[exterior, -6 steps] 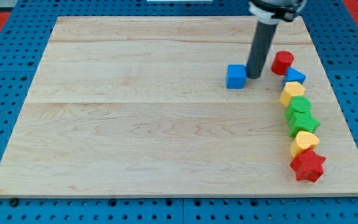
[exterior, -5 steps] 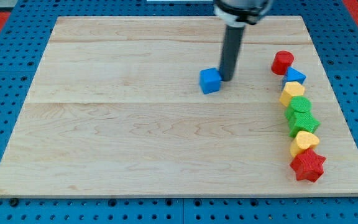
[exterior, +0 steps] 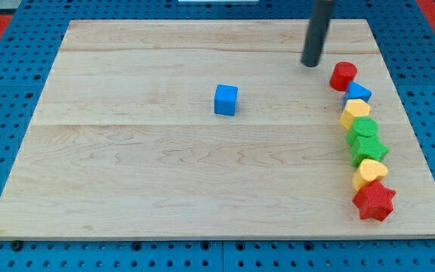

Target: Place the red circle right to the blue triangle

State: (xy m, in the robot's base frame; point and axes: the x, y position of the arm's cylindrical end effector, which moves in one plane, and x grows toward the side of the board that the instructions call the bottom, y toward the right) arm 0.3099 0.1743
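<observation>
The red circle (exterior: pixel 343 75) lies near the board's right edge, touching the blue triangle (exterior: pixel 358 93) just below and right of it. My tip (exterior: pixel 310 64) stands a little up and left of the red circle, clear of it. A blue cube (exterior: pixel 226 100) sits alone near the board's middle, well left of my tip.
Below the blue triangle runs a column of blocks along the right edge: a yellow block (exterior: pixel 355 112), two green blocks (exterior: pixel 364 128) (exterior: pixel 371 149), a yellow block (exterior: pixel 369 173) and a red star (exterior: pixel 374 201). The wooden board (exterior: pixel 127 174) lies on a blue pegboard.
The blue cube has slid left to the board's middle. My tip has left it and moved right and up, to beside the red circle.
</observation>
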